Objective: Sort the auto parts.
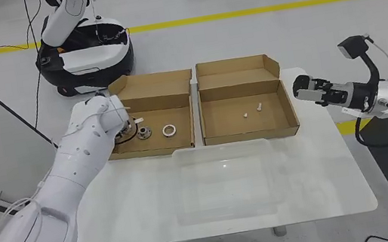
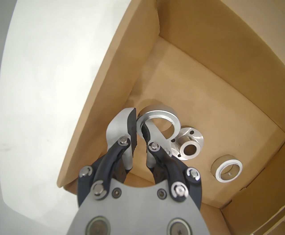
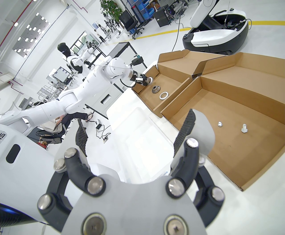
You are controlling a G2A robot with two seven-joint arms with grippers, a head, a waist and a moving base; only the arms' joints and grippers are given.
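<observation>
- Gripping the big ring (image 2: 155, 113) by its wall, my left tool (image 2: 138, 124) clamped on it, inside the left box (image 2: 200, 100).
- Next, I think: let it go gently there. My right tool (image 3: 135, 120), fingers apart, hovers outside that box.

Location type: robotics laboratory in an open industrial hall. Indicators:
- A smooth pale floor carries a yellow line (image 1: 238, 13).
- A second robot base (image 1: 88, 57) stands behind the white table (image 1: 325, 176).
- A humanoid robot (image 3: 74, 63) stands at another station.
- Racks of blue bins (image 3: 142, 10) and an office chair (image 3: 129, 21) line the far area.
- Loose cables (image 3: 101, 130) lie on the floor.
- 2 cardboard boxes (image 1: 150, 86) form the test station.
</observation>
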